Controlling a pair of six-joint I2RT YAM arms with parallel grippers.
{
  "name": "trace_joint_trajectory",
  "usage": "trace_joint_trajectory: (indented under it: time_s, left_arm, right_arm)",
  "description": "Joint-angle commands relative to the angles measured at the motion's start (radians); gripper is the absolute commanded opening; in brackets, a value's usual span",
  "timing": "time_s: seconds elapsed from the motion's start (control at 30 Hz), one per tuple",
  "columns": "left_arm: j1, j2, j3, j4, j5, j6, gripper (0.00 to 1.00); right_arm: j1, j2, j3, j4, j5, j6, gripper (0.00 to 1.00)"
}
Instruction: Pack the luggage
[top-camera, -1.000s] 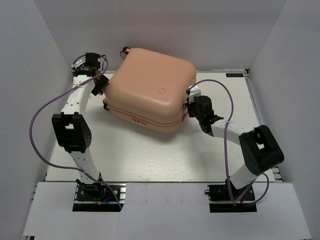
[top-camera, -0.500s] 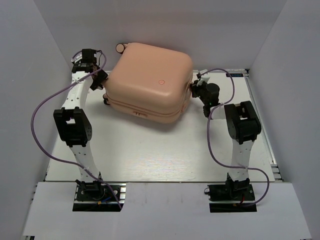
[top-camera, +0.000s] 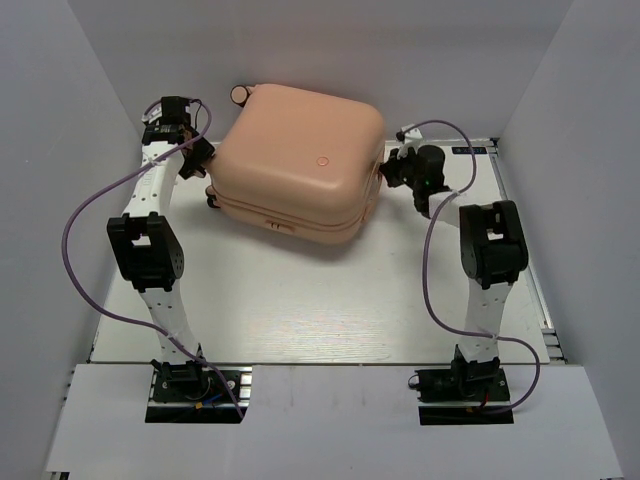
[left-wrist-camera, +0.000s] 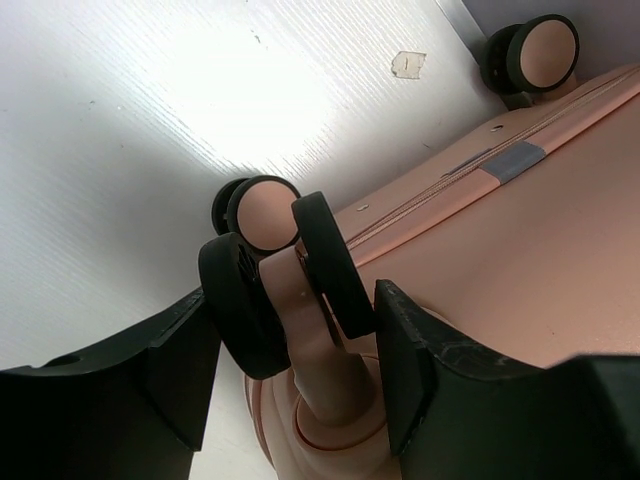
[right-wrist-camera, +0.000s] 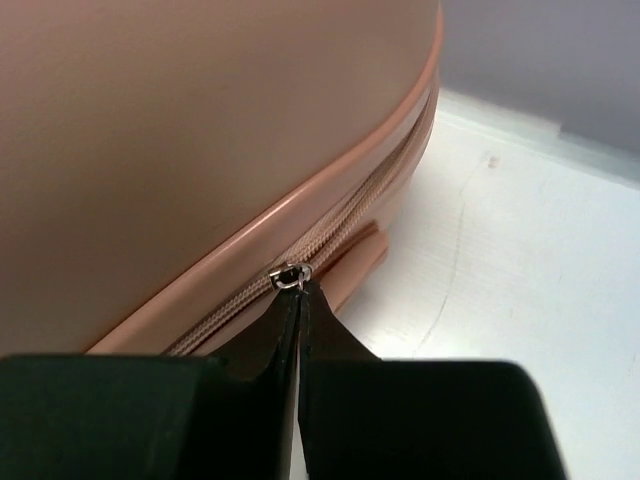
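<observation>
Where the luggage (top-camera: 300, 165) lies shut and flat on the far middle of the surface (top-camera: 300, 310), it is met from opposite sides. The left hand (left-wrist-camera: 292, 295) sits at its near left corner, fingers (left-wrist-camera: 410, 360) bracketing a wheel (left-wrist-camera: 240, 300) and seeming to touch both sides of it, so it is judged to be clamped on that wheel as an anchor. The right hand (right-wrist-camera: 297, 290) is at the far right corner, its two tips pressed together and pinched on the zip pull (right-wrist-camera: 291, 274). The zip (right-wrist-camera: 370, 200) runs along the side wall, parallel to the surface; in the right wrist view it passes from lower left to upper right through the pull. The governing relation is this: the luggage lies to the left of the right hand, the zip's long axis follows the rounded edge and does not point at the hand, and only the right hand is at the pull. Any travel of the pull would have to curve round the corner while the left hand resists turning. With the luggage shut, the task is judged near its end, at the zipping step.
</observation>
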Motion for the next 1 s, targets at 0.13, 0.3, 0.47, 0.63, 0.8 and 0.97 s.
trace_joint_trajectory:
  time_s: [0.13, 0.3, 0.47, 0.63, 0.8, 0.97]
  left_arm:
    - [0.081, 0.155, -0.105, -0.136, -0.229, 0.254, 0.0]
    - [0.081, 0.149, -0.128, -0.125, -0.23, 0.273, 0.0]
    - [0.079, 0.146, -0.134, -0.119, -0.238, 0.295, 0.0]
    - [0.079, 0.14, -0.158, -0.09, -0.246, 0.326, 0.0]
    - [0.081, 0.151, -0.154, -0.085, -0.233, 0.338, 0.0]
    - [0.081, 0.178, -0.128, -0.085, -0.221, 0.378, 0.0]
  right_arm:
    - [-0.085, -0.108, 0.267, -0.584, 0.062, -0.036, 0.0]
    - [-0.083, -0.028, 0.368, -0.65, 0.205, -0.117, 0.0]
    - [-0.079, 0.079, 0.425, -0.537, 0.467, -0.218, 0.0]
    - [-0.077, 0.143, 0.486, -0.434, 0.538, -0.264, 0.0]
    - [-0.087, 0.289, 0.561, -0.143, 0.486, -0.209, 0.0]
    - [-0.108, 0.37, 0.465, 0.361, 0.138, -0.041, 0.0]
